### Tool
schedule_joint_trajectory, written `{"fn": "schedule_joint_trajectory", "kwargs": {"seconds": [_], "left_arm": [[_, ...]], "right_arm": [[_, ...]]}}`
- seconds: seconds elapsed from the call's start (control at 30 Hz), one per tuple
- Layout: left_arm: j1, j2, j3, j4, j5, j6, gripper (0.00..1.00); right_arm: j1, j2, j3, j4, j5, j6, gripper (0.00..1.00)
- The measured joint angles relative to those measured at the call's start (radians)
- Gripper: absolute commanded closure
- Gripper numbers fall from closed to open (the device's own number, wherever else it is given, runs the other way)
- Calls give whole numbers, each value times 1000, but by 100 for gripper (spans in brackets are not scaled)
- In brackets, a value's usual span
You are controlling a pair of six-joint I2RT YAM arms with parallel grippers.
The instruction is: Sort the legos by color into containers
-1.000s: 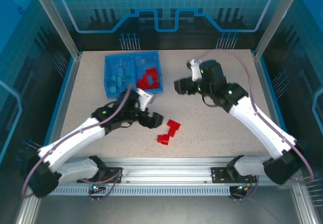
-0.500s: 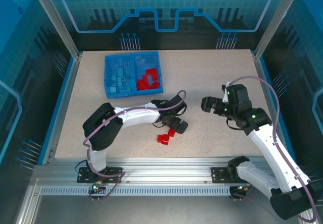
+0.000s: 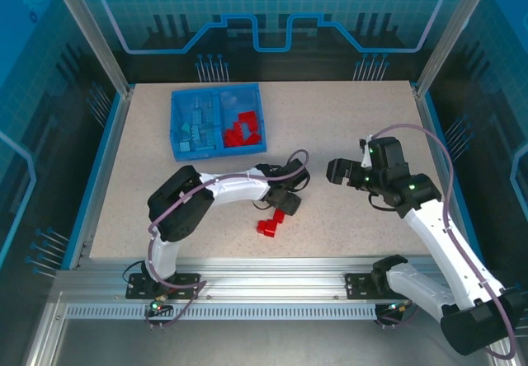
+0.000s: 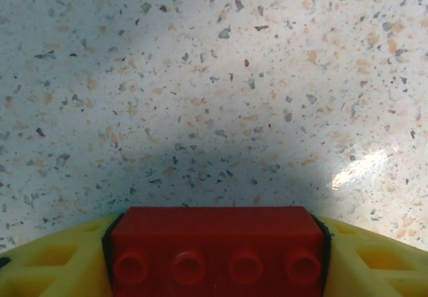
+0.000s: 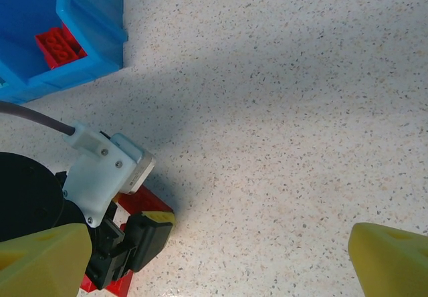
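- The red brick (image 4: pixel 217 247) is sitting lengthwise between the yellow fingers (image 4: pixel 47 270) of the left pincer (image 3: pixel 285 203), studs facing the wrist camera, with the speckled tabletop (image 4: pixel 214 76) just behind it.
- The left pincer was standing wide open a moment ago. It is now squeezing in over the loose bricks with both fingers pressing on the brick's ends, so I'm calling that a grip.
- A second red brick (image 3: pixel 266 227) is lying just beside the pincer on its near side, waiting its turn.
- The blue tray (image 3: pixel 175 123) is sitting well beyond the pincer, off to its far left. The red pile (image 3: pixel 242 129) is filling the right compartment and the light blue bricks (image 3: pixel 192 125) the left.
- The right pincer (image 3: pixel 338 171), beside the tray a second ago, is now hanging off to the right of the left pincer, with fingers wide apart and carrying nothing.
- So the right arm's delivery is looking finished, and this red brick should be going to the right compartment once it's lifted.
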Motion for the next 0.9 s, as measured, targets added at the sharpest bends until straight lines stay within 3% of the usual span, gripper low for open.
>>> {"fn": "schedule_joint_trajectory", "kwargs": {"seconds": [0.13, 0.27, 0.47, 0.67, 0.77, 0.9], "left_arm": [[4, -39, -19, -5, 0, -26, 38], [40, -171, -27, -15, -19, -38, 38], [259, -316, 91, -29, -82, -13, 38], [438, -169, 293, -31, -124, 19, 37], [480, -25, 395, -47, -124, 19, 36], [502, 113, 462, -72, -121, 2, 26]], "right_arm": [[0, 11, 0, 0, -11, 3, 0], [1, 16, 0, 19, -47, 3, 0], [84, 45, 0, 89, -111, -10, 0], [232, 108, 1, 122, -116, -23, 0], [248, 111, 3, 124, -108, -23, 0], [256, 110, 8, 121, -98, -23, 0]]}}
